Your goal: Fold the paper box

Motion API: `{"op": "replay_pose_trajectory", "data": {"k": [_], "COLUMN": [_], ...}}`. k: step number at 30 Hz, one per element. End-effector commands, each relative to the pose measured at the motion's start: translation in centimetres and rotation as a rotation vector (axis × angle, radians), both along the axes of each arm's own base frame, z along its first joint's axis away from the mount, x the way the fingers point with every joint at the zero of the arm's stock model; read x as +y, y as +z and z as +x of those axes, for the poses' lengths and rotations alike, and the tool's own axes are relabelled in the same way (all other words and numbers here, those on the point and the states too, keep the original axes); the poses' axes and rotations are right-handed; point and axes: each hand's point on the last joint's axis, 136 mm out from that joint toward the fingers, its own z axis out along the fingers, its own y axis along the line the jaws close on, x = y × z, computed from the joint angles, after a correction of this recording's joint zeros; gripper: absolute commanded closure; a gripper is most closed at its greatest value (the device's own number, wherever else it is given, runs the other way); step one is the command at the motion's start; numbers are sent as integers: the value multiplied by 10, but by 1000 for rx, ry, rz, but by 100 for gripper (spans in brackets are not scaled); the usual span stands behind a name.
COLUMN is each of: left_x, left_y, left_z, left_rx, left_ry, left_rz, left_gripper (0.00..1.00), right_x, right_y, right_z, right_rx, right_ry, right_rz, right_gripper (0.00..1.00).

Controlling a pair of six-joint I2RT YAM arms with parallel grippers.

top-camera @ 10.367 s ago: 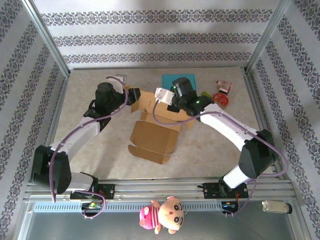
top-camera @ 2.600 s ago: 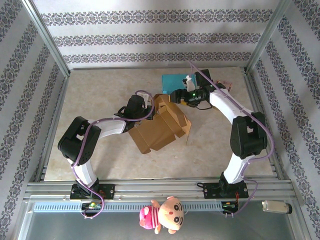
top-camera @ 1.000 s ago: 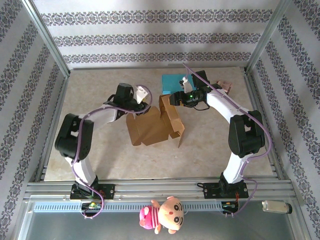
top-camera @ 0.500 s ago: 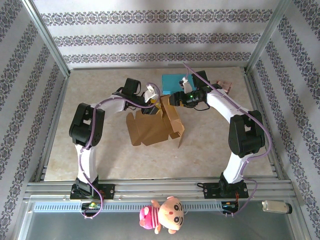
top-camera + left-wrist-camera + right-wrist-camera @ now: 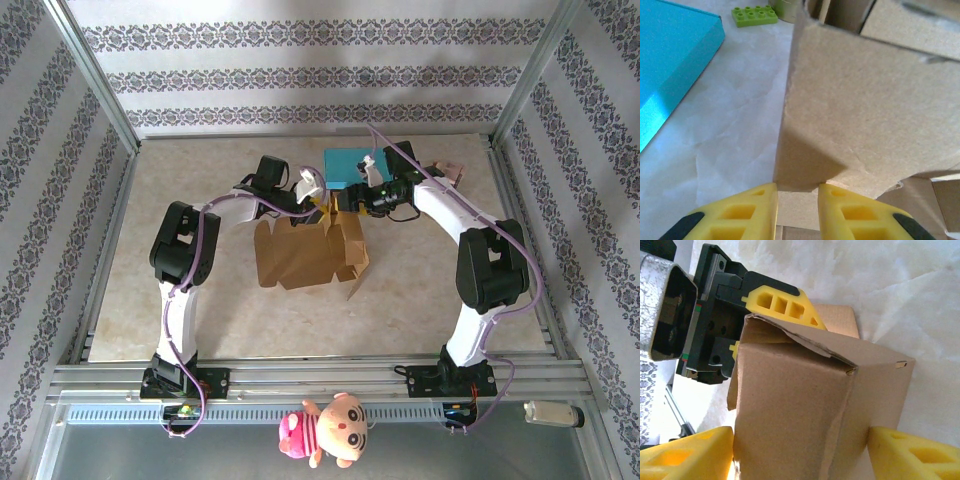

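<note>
1. The paper box (image 5: pixel 300 255) sits mid-tabletop (image 5: pixel 180 300), toward the far edge. Its long axis runs roughly left to right, and its raised far-right end lies directly ahead of both my tools.
2. My left tool (image 5: pixel 797 192) is nearly closed around a flap's lower edge; I cannot tell whether it pinches.
3. My right tool (image 5: pixel 800 452) stands wide, clamping that end's two walls.

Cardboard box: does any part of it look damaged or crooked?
Yes. The cardboard box has a ragged, bent flap edge beside the left tool, and its corner seam gapes slightly.
</note>
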Motion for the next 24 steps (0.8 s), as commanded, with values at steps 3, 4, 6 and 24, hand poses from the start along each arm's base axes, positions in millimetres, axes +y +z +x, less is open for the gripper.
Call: {"op": "replay_pose_trajectory", "data": {"k": [3, 4, 6, 24], "left_x": [-19, -20, -23, -46], "left_y": [21, 22, 22, 48], "left_z": [-5, -5, -4, 9], "left_rx": [-30, -27, -22, -54], "left_ry": [-50, -56, -64, -89], "left_rz": [-133, -143, -151, -323], "left_gripper": [77, 77, 68, 5], "right_x": [12, 14, 16, 23], "right_y": [15, 16, 17, 1], "right_z": [2, 2, 1, 8], "right_rx": [-15, -14, -17, 15], "right_ry": [62, 69, 84, 124], "right_rz": [95, 108, 123, 146], "right_gripper": [29, 30, 30, 35]}}
